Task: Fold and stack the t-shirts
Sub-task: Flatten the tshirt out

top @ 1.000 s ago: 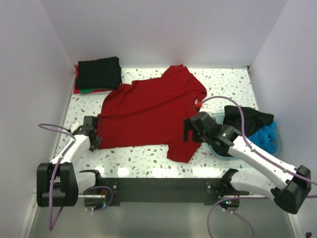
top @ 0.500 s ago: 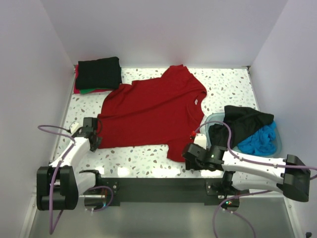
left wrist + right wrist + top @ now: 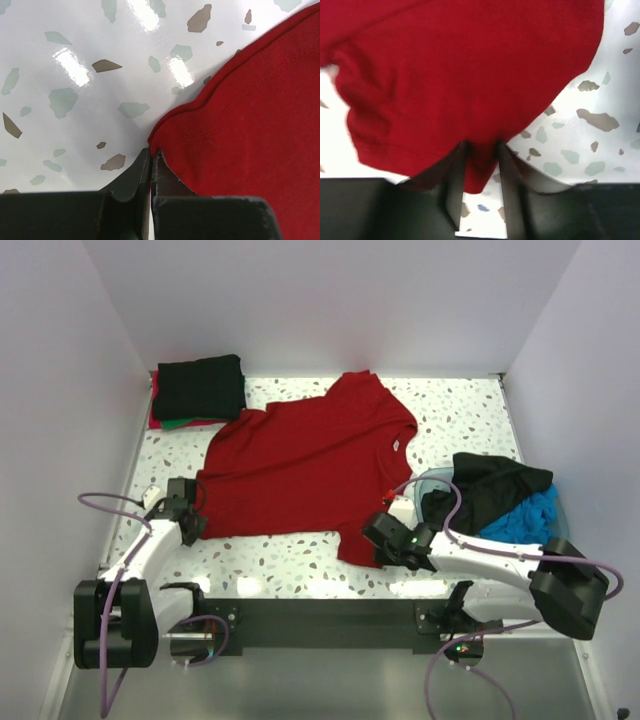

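A dark red t-shirt [image 3: 300, 465] lies spread flat on the speckled table [image 3: 460, 410]. My left gripper [image 3: 190, 530] is at its near left hem corner; in the left wrist view its jaws [image 3: 151, 152] are shut, pinching the tip of the red cloth [image 3: 250, 125]. My right gripper [image 3: 377, 538] is at the near right corner. In the right wrist view it [image 3: 481, 146] is open, its fingers standing apart with the red shirt's corner [image 3: 470, 65] hanging between them. A folded stack of t-shirts [image 3: 200, 388], black on top, sits at the back left.
A translucent teal basin [image 3: 562, 530] stands at the right and holds a crumpled black shirt [image 3: 495, 485] and a blue one [image 3: 530, 518]. White walls close in the table on the left, back and right.
My right arm swung down from beside the basin to the shirt's near right corner, and its jaws have narrowed around the cloth. The left gripper has stayed put.
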Controlling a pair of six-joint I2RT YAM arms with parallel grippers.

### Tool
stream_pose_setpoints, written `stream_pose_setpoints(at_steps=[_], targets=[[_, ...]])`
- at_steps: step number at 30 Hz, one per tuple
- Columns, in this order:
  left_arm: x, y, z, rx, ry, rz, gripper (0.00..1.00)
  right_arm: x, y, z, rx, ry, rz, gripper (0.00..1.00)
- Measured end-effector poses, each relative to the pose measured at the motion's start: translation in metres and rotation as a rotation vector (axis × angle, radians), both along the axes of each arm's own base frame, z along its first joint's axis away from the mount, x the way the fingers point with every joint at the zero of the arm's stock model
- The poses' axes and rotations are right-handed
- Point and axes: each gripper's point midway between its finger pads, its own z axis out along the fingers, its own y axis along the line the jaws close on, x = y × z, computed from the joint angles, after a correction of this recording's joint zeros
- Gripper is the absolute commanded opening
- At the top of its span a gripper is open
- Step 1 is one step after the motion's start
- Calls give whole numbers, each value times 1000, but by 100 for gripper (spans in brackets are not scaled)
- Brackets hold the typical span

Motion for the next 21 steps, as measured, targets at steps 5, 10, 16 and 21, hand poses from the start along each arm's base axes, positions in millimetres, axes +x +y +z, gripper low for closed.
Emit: stream_pose_setpoints(at_steps=[5,10,16,21], targets=[[-1,-3,1,-16,-2,-8,0,-4,-3,-5,-1,22,0,0],[-5,-10,12,-47,-35,-23,0,-28,-23,20,-7,54,21,0],[-13,-16,28,-75,-91,-37,0,-61,-46,54,31,123,22,0],[-26,-22,23,-114,-59,-24,0,-90,-56,46,-2,251,38,0]])
